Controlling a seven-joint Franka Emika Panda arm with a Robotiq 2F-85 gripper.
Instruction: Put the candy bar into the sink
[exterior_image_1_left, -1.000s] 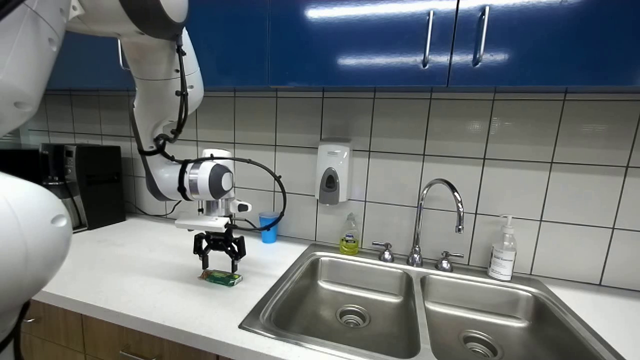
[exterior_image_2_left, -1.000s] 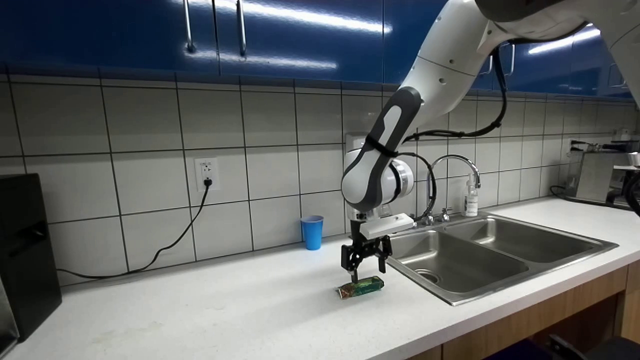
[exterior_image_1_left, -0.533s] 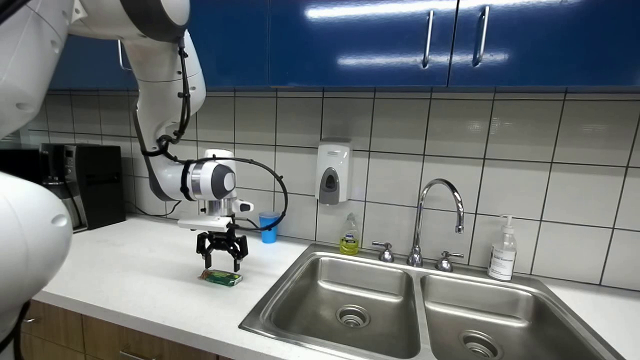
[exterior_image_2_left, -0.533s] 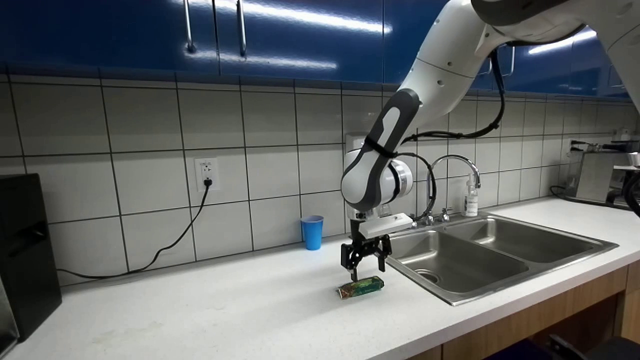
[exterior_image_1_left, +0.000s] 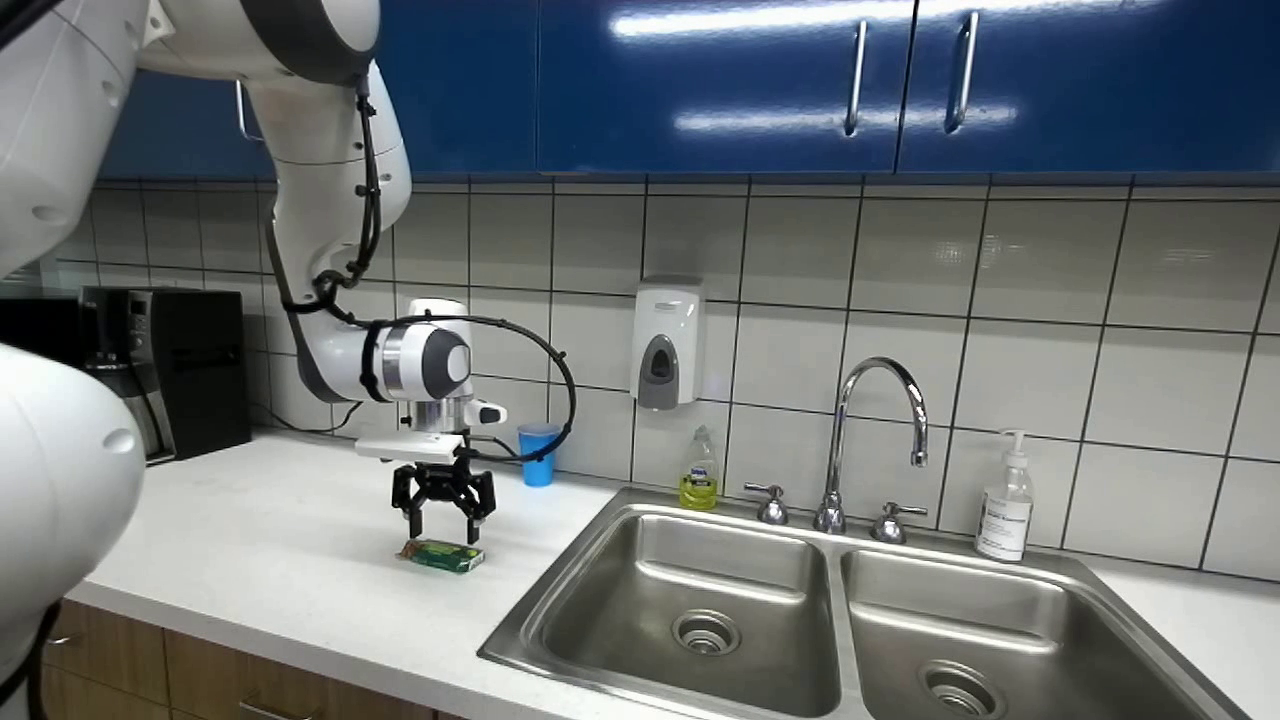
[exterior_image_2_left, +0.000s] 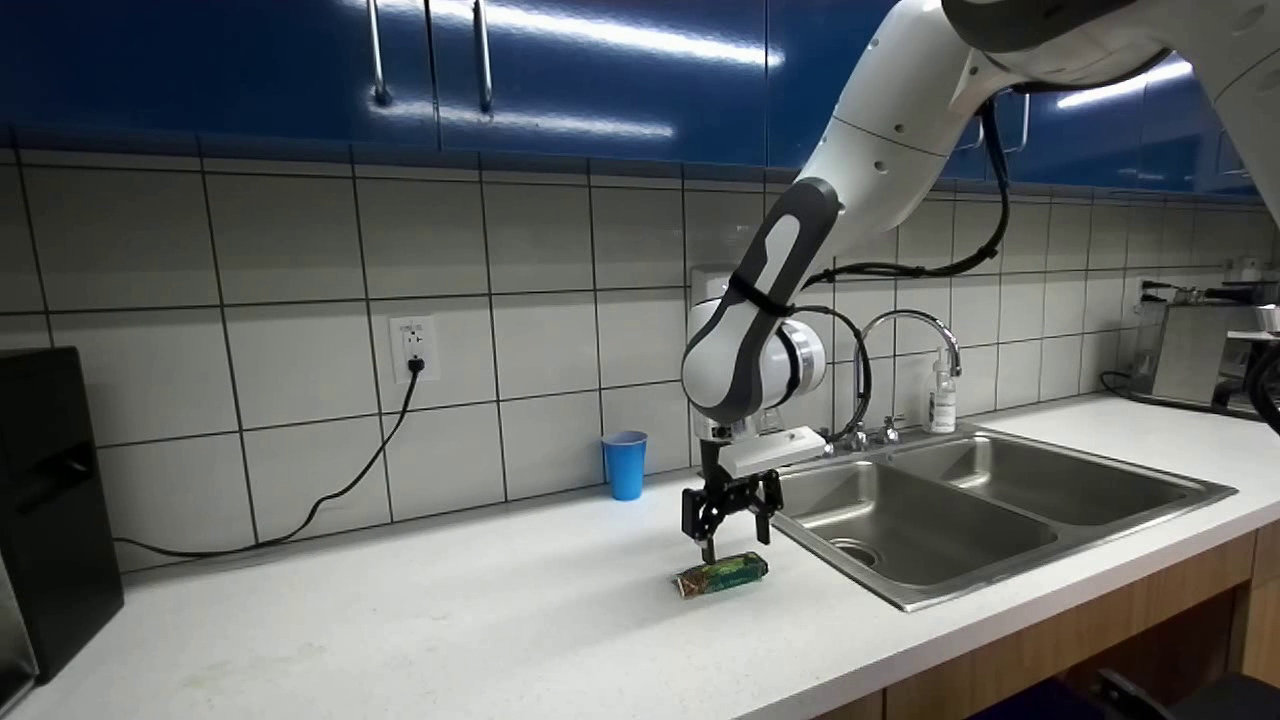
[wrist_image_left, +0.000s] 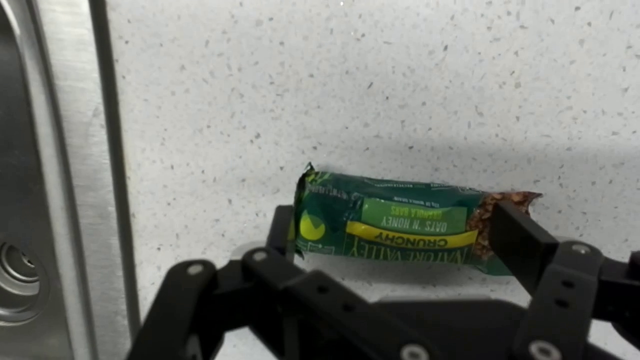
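The candy bar (exterior_image_1_left: 440, 556) lies flat on the white counter in its green wrapper, with a brown-printed end. It also shows in an exterior view (exterior_image_2_left: 724, 576) and in the wrist view (wrist_image_left: 400, 215). My gripper (exterior_image_1_left: 445, 536) is open and empty just above the bar. In the wrist view the gripper (wrist_image_left: 398, 227) has its fingers apart along the bar's length, one by each end. The right finger hides part of the brown end. The sink (exterior_image_1_left: 620, 620) has two steel basins. Its left-hand basin is beside the bar, and its rim (wrist_image_left: 82, 150) shows in the wrist view.
A blue cup (exterior_image_2_left: 625, 466) stands against the tiled wall behind the gripper. A dish soap bottle (exterior_image_1_left: 699, 472), the chrome faucet (exterior_image_1_left: 836, 440) and a pump bottle (exterior_image_1_left: 1004, 510) stand along the sink's back. A black machine (exterior_image_1_left: 190, 370) stands at the counter's far left.
My gripper has shifted a little towards the sink, then held still over the last half second. The candy bar has not moved.
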